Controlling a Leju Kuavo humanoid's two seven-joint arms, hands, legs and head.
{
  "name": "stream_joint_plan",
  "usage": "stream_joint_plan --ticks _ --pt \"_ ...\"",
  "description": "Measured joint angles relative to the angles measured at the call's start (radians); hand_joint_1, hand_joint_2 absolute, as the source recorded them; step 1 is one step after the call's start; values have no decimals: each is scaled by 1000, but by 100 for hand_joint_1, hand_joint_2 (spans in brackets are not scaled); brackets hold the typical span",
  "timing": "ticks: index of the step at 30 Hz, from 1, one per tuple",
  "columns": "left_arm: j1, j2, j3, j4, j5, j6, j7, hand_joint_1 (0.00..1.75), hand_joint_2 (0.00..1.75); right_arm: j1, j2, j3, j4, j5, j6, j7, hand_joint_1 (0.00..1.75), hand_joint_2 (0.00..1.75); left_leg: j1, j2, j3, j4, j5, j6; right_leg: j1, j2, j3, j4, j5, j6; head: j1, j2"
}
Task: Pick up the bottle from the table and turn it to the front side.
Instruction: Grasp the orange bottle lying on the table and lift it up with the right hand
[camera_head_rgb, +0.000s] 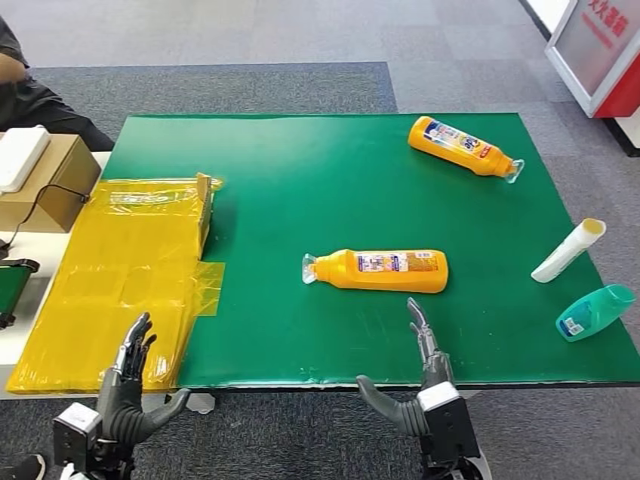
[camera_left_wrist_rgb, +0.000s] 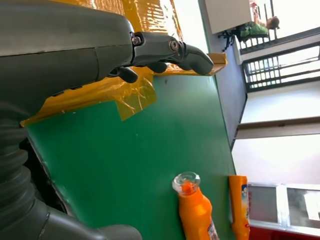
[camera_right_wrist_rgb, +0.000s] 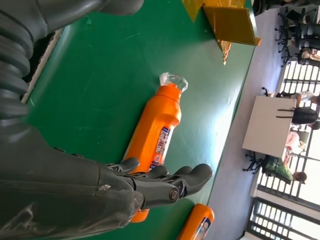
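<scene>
An orange bottle (camera_head_rgb: 381, 270) with a clear cap lies on its side in the middle of the green table (camera_head_rgb: 317, 190), cap pointing left, its label facing up. The same orange bottle (camera_right_wrist_rgb: 155, 135) lies just beyond my right hand's fingers (camera_right_wrist_rgb: 177, 182), and the orange bottle (camera_left_wrist_rgb: 194, 210) also shows from the left wrist. My right hand (camera_head_rgb: 423, 375) is open at the table's front edge, just short of the bottle. My left hand (camera_head_rgb: 132, 385) is open at the front left, over the yellow plastic sheet (camera_head_rgb: 113, 280).
A second orange bottle (camera_head_rgb: 462, 147) lies at the far right of the table. A white tube (camera_head_rgb: 567, 250) and a teal bottle (camera_head_rgb: 595, 312) lie at the right edge. A cardboard box (camera_head_rgb: 49, 180) stands left of the table. A person (camera_head_rgb: 23, 80) sits at the far left.
</scene>
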Motion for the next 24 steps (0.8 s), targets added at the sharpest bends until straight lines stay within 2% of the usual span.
stream_joint_plan --ticks 9,15,20,24 --pt "9 8 -3 -2 40 -12 -5 0 175 -4 0 1 0 42 -19 16 0 175 0 0 0 0 0 0 0 0 0 0 0 0 0 0" --pt "0 9 -1 -2 26 -42 -5 0 175 -34 -23 1 -7 249 -31 153 0 175 0 0 0 0 0 0 0 0 0 0 0 0 0 0" --pt "-20 9 -1 -2 16 -74 -4 0 175 -97 -63 -18 -21 411 70 275 0 175 0 0 0 0 1 0 0 0 0 0 1 0 0 0" --pt "-35 10 -1 1 10 -94 -3 0 175 -168 -99 -44 -16 468 174 343 0 175 0 0 0 0 2 0 0 0 0 0 2 0 0 0"
